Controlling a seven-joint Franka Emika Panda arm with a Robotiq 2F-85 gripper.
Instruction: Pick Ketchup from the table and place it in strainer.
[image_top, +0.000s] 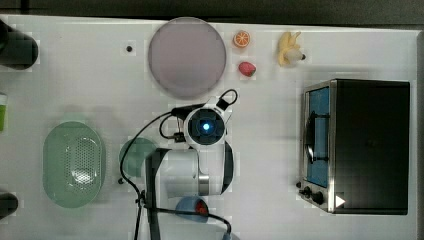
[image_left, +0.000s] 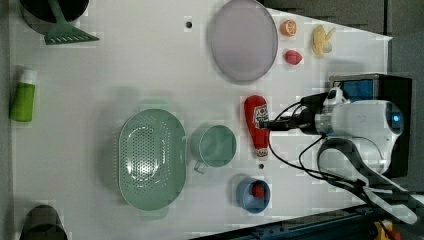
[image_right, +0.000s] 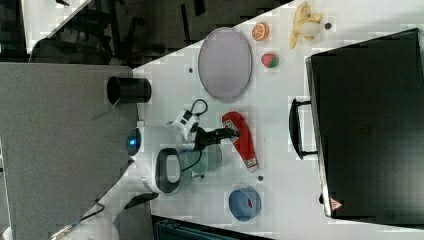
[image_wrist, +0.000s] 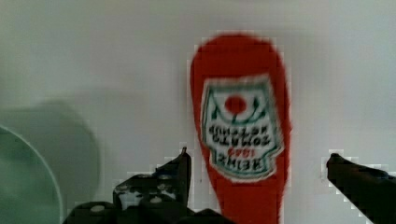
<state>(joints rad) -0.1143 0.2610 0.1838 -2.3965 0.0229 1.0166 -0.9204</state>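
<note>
Top view: the arm hides the bottle; the strainer (image_top: 74, 164) lies bare at 9 o'clock, so placing remains.

Left view: the ketchup (image_left: 257, 125) lies flat on the counter (image_left: 125, 65), the mug (image_left: 215, 145) between it and the strainer.

Right view: the claw (image_right: 231, 133) sits over the bottle's middle.

Wrist view: open fingers straddle the label, not yet pinching; grasp, lift and carry are left.

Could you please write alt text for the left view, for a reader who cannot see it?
A red ketchup bottle lies on its side on a white table, with the robot arm's open gripper at its label. To the left view's left stand a green mug and a pale green strainer, empty; a blue bowl sits below.
</note>
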